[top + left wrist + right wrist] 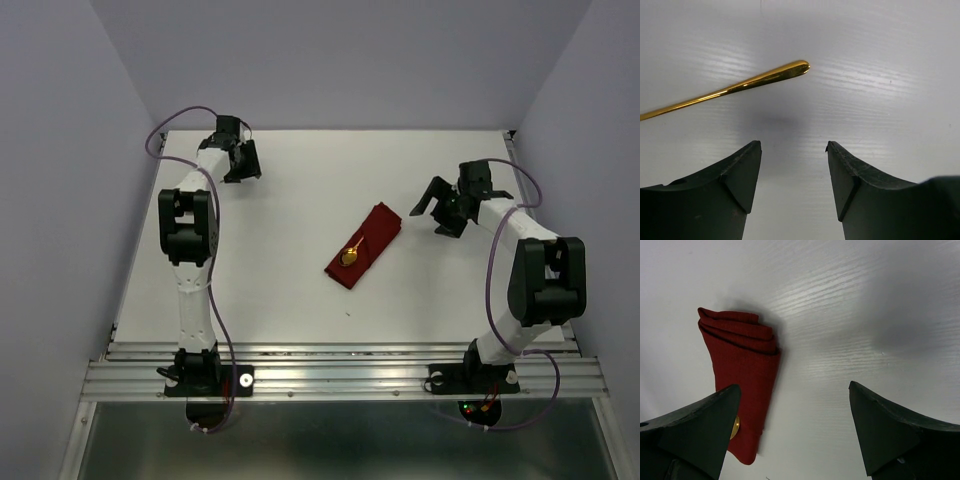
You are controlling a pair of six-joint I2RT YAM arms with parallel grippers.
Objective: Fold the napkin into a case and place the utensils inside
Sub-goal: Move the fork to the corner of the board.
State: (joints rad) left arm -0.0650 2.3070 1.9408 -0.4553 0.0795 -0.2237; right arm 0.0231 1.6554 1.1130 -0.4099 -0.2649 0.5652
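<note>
Cloth folded into the narrow case (363, 246) lies slantwise in the middle of the table (280, 300), the spoon (349, 257) showing its bowl near the lower end. My right gripper (795, 395) hangs with jaws wide apart beside the case's far folded edge, touching nothing. My left gripper (792, 150), jaws also apart, sits by the far-left corner, with a thin gold handle (735, 89) just ahead of its fingertips.
</note>
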